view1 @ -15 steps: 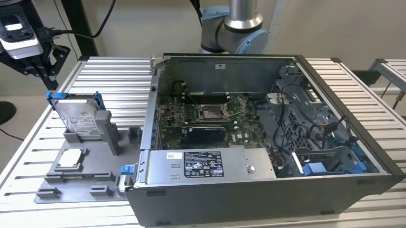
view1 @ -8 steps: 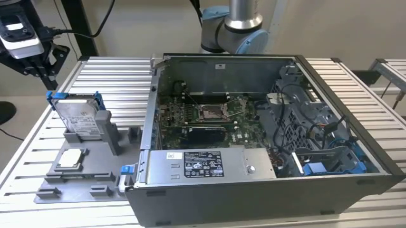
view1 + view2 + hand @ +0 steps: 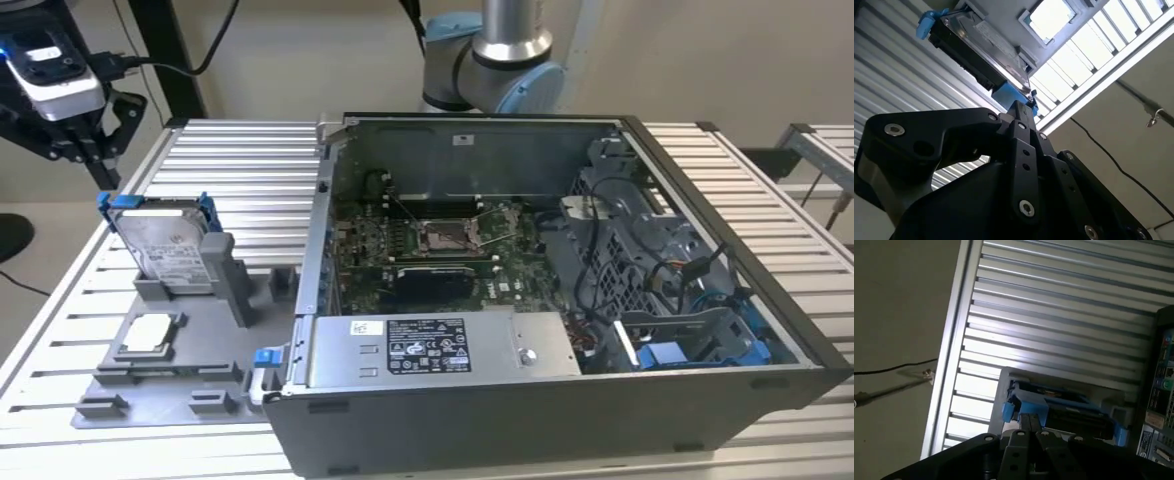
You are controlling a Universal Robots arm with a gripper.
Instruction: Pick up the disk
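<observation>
While you hover, gripper [image 3: 94, 165]: near the disk's [image 3: 167, 245] top edge, closed
Jaws: closed, gripping nothing
Stand [image 3: 238, 282]: holds the disk upright

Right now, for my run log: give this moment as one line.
hand: just above disk, holding nothing | disk: upright in grey stand, unlifted

The blue-framed disk [image 3: 170, 243] stands on edge in a grey holder [image 3: 224, 278].
</observation>
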